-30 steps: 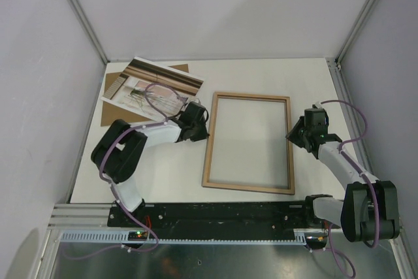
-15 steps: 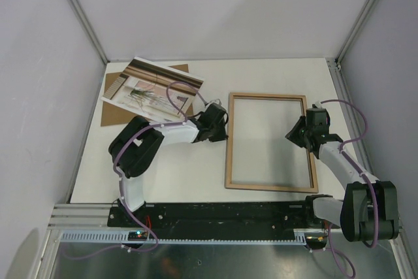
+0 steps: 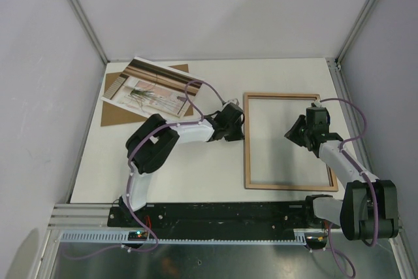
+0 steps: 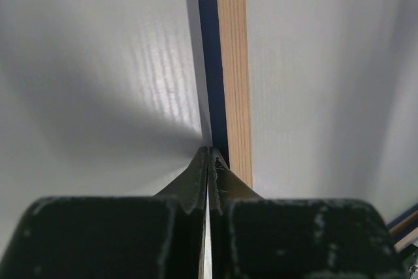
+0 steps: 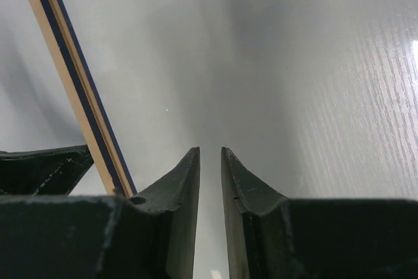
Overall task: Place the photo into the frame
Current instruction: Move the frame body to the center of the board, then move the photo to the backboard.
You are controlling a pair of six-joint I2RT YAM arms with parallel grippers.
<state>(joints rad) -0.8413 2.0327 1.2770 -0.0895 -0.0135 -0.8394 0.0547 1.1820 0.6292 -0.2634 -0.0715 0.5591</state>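
Observation:
The frame lies flat right of the table's centre, its light wood back facing up. My left gripper is shut, with its tips against the outer side of the frame's left rail. In the left wrist view the closed tips touch the rail's navy edge. My right gripper is over the frame's opening near its right rail. In the right wrist view it is a little open and empty, with a frame rail to its left. The photo lies at the back left.
A plain brown backing board lies under the photo at the back left. Grey enclosure walls with metal corner posts ring the white table. The arm bases sit on a black rail at the near edge.
The frame has slid to the right across the table with my left gripper against its left rail. My right gripper stayed about where it was, so it now sits over the frame's opening.

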